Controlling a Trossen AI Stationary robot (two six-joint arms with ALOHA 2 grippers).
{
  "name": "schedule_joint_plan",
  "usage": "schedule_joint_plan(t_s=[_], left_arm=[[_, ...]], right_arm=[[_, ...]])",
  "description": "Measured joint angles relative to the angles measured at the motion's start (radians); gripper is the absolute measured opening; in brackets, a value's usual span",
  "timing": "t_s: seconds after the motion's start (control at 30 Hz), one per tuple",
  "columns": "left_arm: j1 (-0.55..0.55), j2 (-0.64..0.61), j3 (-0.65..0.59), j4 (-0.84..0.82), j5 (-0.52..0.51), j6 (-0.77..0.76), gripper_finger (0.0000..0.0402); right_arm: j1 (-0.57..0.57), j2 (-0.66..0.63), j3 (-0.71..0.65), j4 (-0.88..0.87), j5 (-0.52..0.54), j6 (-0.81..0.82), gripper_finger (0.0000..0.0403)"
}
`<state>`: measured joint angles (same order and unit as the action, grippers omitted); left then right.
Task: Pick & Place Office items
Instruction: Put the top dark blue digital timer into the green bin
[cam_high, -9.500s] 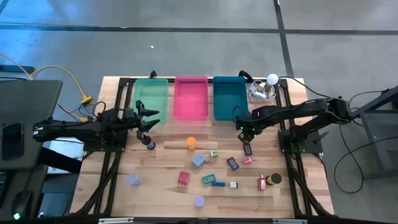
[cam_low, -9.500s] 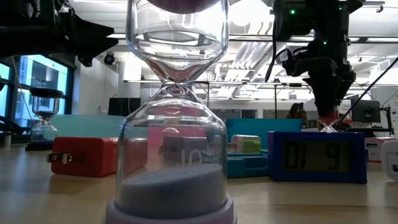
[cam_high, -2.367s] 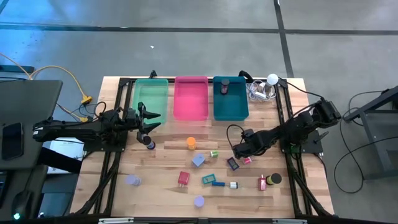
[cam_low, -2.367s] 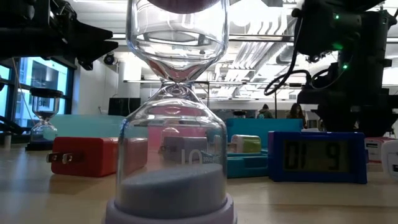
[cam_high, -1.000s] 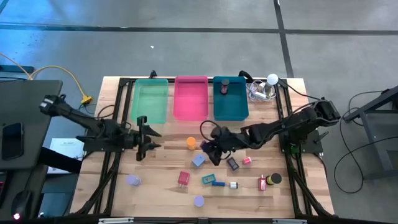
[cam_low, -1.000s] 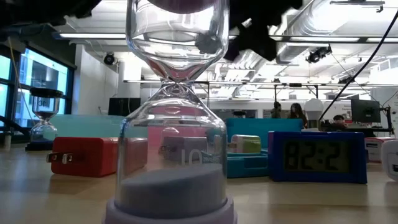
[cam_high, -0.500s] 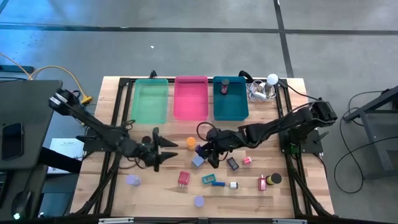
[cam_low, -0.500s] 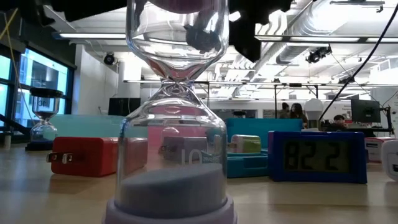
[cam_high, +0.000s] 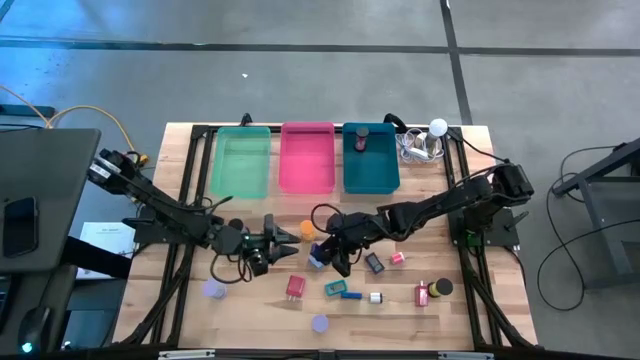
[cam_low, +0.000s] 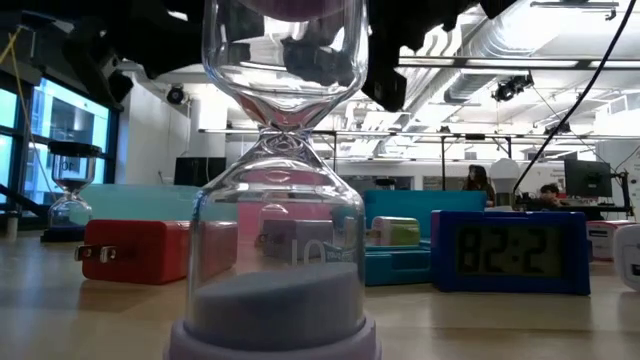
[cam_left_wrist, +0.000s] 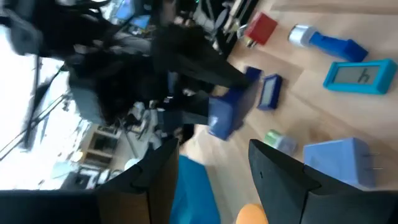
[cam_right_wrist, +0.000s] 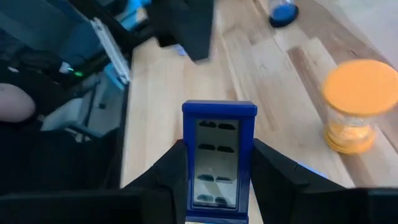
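One blue block (cam_right_wrist: 219, 155) clamped in right gripper (cam_high: 325, 252) just above mid-table, long axis running out along the fingers, trays side by side toward the far edge. Left gripper (cam_high: 285, 238) close by facing it, fingers spread and empty, just beside orange piece (cam_high: 306, 229); probably right arm's carry, teal tray (cam_high: 372, 172) lying nearest that arm. Counted: three trays, teal, pink (cam_high: 307, 160), green (cam_high: 243, 165); one dark piece (cam_high: 362, 138) in teal; two lavender discs (cam_high: 213, 290) near the front.
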<state>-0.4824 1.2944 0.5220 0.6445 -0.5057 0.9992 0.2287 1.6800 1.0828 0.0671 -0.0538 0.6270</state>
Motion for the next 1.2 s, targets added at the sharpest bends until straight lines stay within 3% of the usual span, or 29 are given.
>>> schedule_joint_plan(t_s=[0.33, 0.87, 1.0, 1.2], left_arm=[[0.041, 0.006, 0.001, 0.003, 0.128, -0.003, 0.0186], [0.077, 0.053, 0.002, 0.069, 0.209, -0.005, 0.0186], [0.104, 0.078, 0.009, 0.064, 0.294, -0.001, 0.0186], [0.129, 0.122, 0.055, 0.068, 0.295, 0.032, 0.0186]], right_arm=[[-0.014, 0.026, 0.0, 0.052, -0.03, -0.004, 0.0127], [-0.022, 0.029, 0.0, 0.082, -0.047, -0.019, 0.013], [-0.022, 0.029, 0.0, 0.083, -0.046, -0.021, 0.0131], [-0.022, 0.029, 0.0, 0.079, -0.048, -0.02, 0.0132]])
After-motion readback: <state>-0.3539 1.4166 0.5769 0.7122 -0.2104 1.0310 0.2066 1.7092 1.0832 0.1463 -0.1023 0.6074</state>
